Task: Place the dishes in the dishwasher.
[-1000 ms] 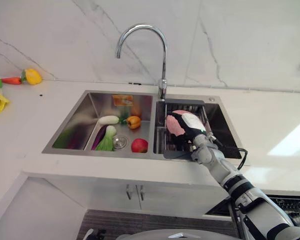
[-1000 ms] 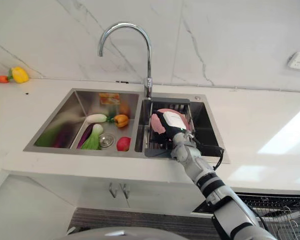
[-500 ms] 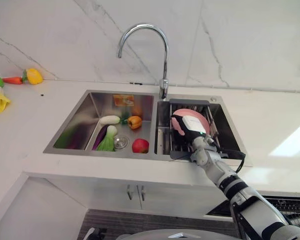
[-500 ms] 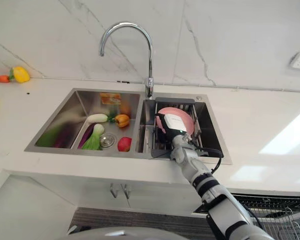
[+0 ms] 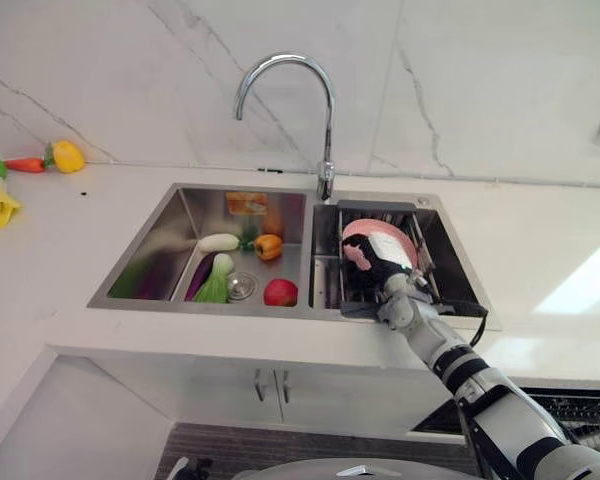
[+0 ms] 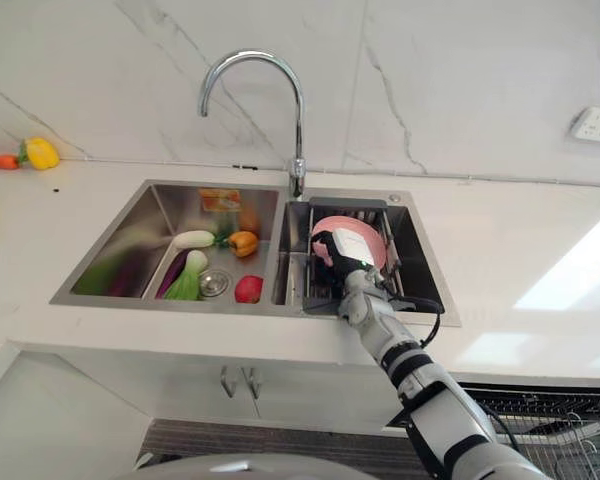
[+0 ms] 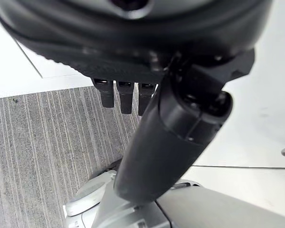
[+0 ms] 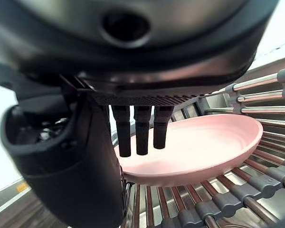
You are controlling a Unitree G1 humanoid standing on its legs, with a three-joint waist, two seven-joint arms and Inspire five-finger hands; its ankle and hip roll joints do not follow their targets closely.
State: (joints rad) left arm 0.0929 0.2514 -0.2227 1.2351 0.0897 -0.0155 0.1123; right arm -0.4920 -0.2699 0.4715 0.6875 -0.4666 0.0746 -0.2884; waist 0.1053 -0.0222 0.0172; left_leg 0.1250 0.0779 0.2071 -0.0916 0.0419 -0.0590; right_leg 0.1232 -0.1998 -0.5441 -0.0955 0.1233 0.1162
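Plate, pink, lay in the dark rack in the sink's right basin. Your right hand reached over it with straight, relaxed fingers; your left hand hung open above the floor.

Left hand: dark bulk along one edge of the view, fingers hanging straight in a short row, holding nothing. Thumb: thick, dark, standing out from the palm across the middle of the view, beside the fingers. Floor: grey, ribbed in fine parallel lines, lying past the fingertips. Panel: white, smooth, filling the side beyond the thumb, with a thin dark seam low down. Second white surface: pale, with a dark edge line, meeting the ribbed floor near the fingers.
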